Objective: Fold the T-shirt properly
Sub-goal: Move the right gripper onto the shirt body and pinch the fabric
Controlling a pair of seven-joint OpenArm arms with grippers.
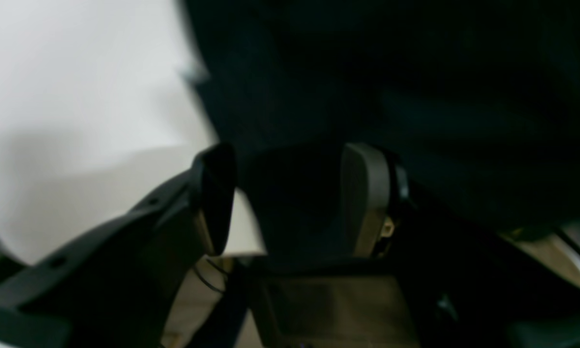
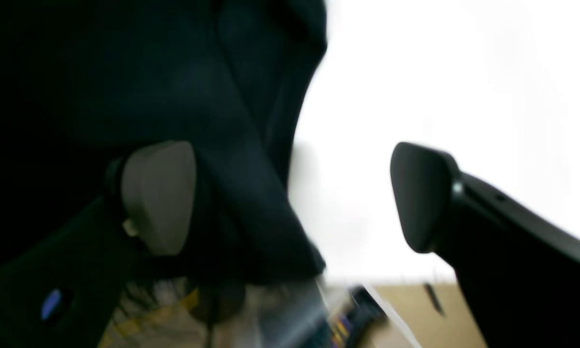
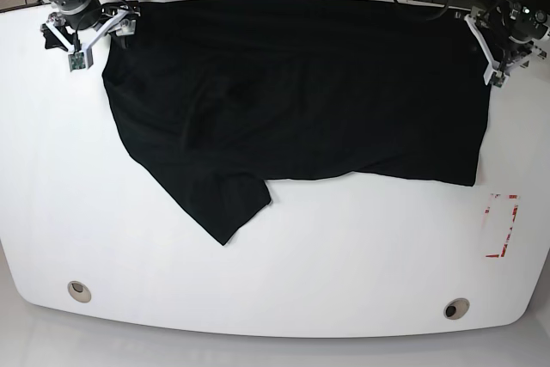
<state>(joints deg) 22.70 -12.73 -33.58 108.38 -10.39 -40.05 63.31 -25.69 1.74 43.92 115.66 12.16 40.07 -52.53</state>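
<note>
- While the T-shirt [image 3: 301, 100] is lying spread across the far half of the white table [image 3: 344, 255], one short sleeve [image 3: 225, 205] is pointing toward 6 o'clock.
- The right gripper [image 3: 90, 36] is hovering at the shirt's 10 o'clock corner, its jaws standing wide apart, with dark cloth [image 2: 174, 96] draping beside one pad [image 2: 157, 195].
- The left gripper [image 3: 497, 49] is sitting at the shirt's 2 o'clock corner, its jaws standing apart with fabric [image 1: 391, 96] lying between and beyond the pads; whether they are gripping it, I cannot tell.
</note>
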